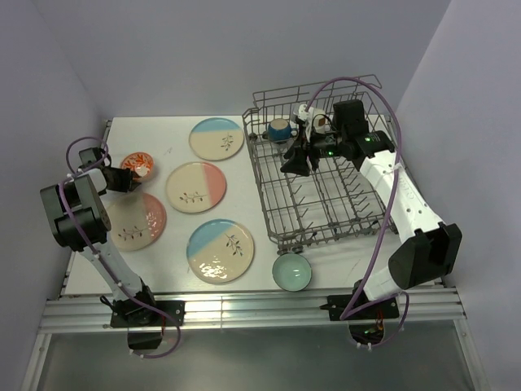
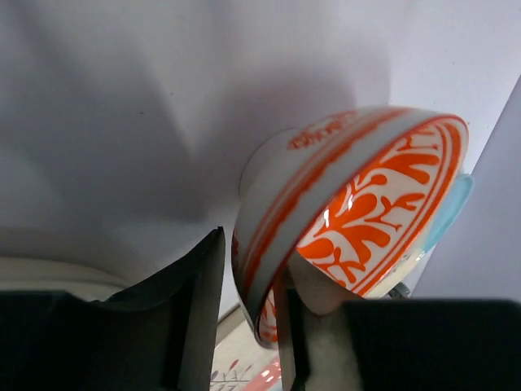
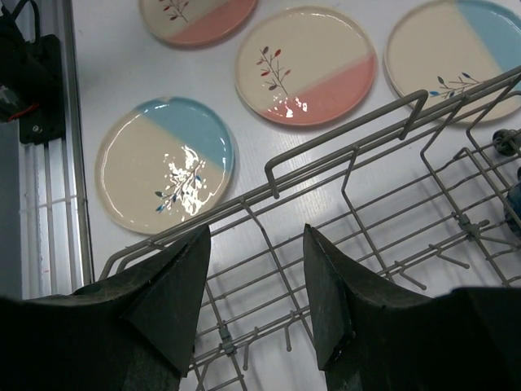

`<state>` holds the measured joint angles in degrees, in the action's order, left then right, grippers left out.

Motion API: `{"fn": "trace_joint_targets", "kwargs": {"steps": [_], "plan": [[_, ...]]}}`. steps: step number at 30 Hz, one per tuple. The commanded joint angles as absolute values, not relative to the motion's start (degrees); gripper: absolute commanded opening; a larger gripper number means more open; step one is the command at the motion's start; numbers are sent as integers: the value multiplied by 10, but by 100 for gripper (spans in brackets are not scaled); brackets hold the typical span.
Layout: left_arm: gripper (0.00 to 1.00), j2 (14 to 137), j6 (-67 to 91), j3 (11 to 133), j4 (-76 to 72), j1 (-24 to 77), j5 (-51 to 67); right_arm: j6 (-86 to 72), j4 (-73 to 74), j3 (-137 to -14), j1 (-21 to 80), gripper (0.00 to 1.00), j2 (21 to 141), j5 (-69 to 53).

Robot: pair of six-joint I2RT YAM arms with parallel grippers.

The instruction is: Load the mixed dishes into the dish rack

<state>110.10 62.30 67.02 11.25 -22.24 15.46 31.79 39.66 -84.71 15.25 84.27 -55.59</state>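
My left gripper [image 1: 126,175] is at the table's left edge, closing on the rim of the small orange-red bowl [image 1: 137,165]. In the left wrist view the bowl [image 2: 358,195] is tilted, with one finger inside and one outside. My right gripper [image 1: 295,163] hangs open and empty over the left part of the grey wire dish rack [image 1: 326,204]; its jaws [image 3: 256,236] frame bare rack wires [image 3: 342,163]. A dark-blue mug [image 1: 279,129] sits in the rack's far left corner. Several half-blue or half-pink plates [image 1: 195,186] lie flat left of the rack.
A pale teal bowl [image 1: 291,272] stands at the table's near edge, just below the rack's front corner. A blue-half plate [image 1: 220,250] lies beside it. The right arm [image 1: 407,204] reaches across the rack's right side. Walls close in on the left and far sides.
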Motion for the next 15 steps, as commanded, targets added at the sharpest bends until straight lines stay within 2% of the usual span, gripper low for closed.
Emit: {"fn": "trace_joint_targets", "kwargs": {"steps": [1, 2, 3, 5, 11, 15], "plan": [[26, 1108, 620, 702, 109, -228, 176, 330, 404, -867, 156, 57, 846, -564], [21, 1108, 619, 703, 106, -229, 185, 330, 407, -870, 155, 57, 846, -564], [10, 1108, 618, 704, 104, -229, 190, 337, 410, -874, 156, 57, 845, -565], [1, 1105, 609, 708, 98, -231, 205, 344, 417, -875, 156, 57, 843, -564], [0, 1072, 590, 710, 78, -235, 268, 418, 460, -881, 157, 59, 831, -562], [0, 1022, 590, 696, 60, -235, 328, 548, 510, -896, 161, 65, 818, -558]]}}
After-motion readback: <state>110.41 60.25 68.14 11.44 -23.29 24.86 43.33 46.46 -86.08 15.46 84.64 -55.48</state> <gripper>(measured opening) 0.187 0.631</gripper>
